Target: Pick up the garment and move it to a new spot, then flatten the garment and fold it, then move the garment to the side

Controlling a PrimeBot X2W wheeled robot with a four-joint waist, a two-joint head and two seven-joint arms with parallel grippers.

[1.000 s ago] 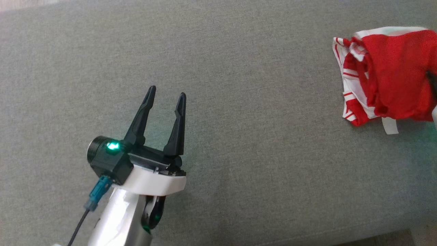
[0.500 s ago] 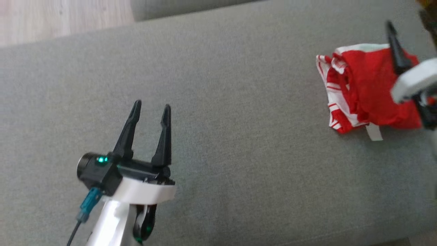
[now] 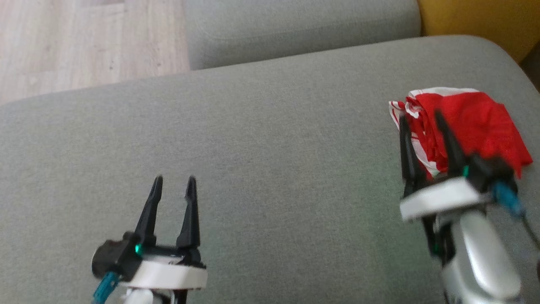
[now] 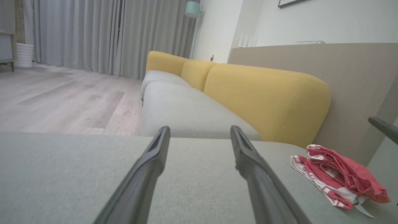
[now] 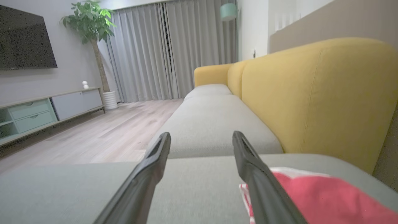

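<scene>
Item: garment (image 3: pixel 472 122), red with white-striped trim, in a compact, creased bundle at the right end of the grey seat (image 3: pixel 270 147), near the yellow backrest (image 3: pixel 472 21). Right gripper (image 3: pixel 421 117): fingers spread wide with nothing between them. In the head view they cross the bundle's near left edge. In the right wrist view the cloth lies beside and under one finger, and contact cannot be told. Left gripper (image 3: pixel 174 180): likewise parted and empty, low over the seat, well apart from the garment. Change over the last second: the head camera has tilted up, bringing floor (image 3: pixel 84 42) and backrest into view, so the picture's shift is not the garment's, and the bundle keeps its shape. The right gripper, then a dark sliver at the picture's right edge against the bundle, now stands on the robot's side of it. Reading: the bundle fits either a fold already set aside or a heap awaiting pickup. An open, unladen gripper beside it suits a release as well as an approach.
</scene>
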